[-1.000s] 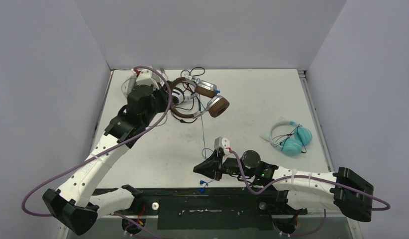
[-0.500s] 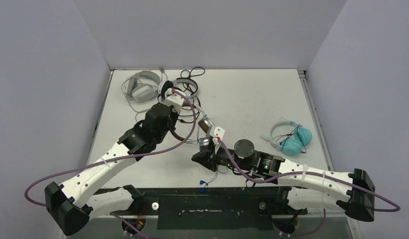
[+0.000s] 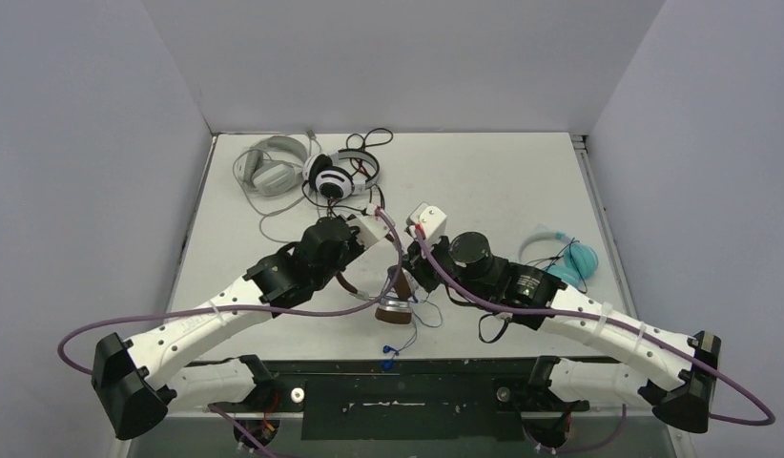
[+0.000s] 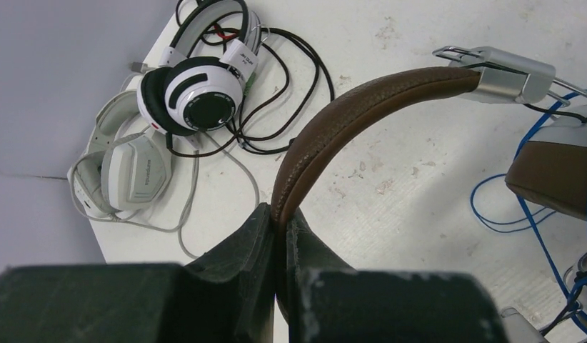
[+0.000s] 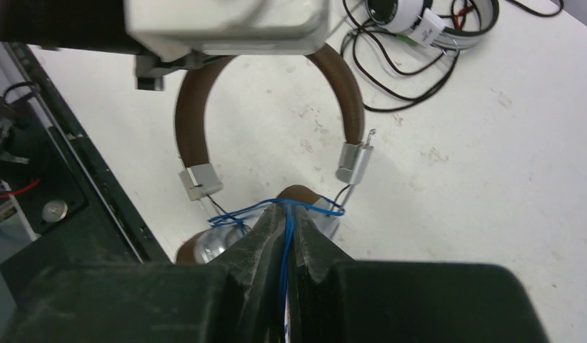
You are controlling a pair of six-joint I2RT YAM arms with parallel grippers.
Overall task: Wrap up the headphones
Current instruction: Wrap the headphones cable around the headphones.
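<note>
Left fingers and right fingers are both pinching shut on the brown headphones, which are held up over mid-worktop towards the near edge.
Left pair is clamping the brown leather band; right pair is gripping the blue cable just above the earcups. Headset is held in the air between the two arms. Black-and-white headphones and pale grey headphones are lying side by side at the far left, cables tangled. Teal headphones are lying at the right.
</note>
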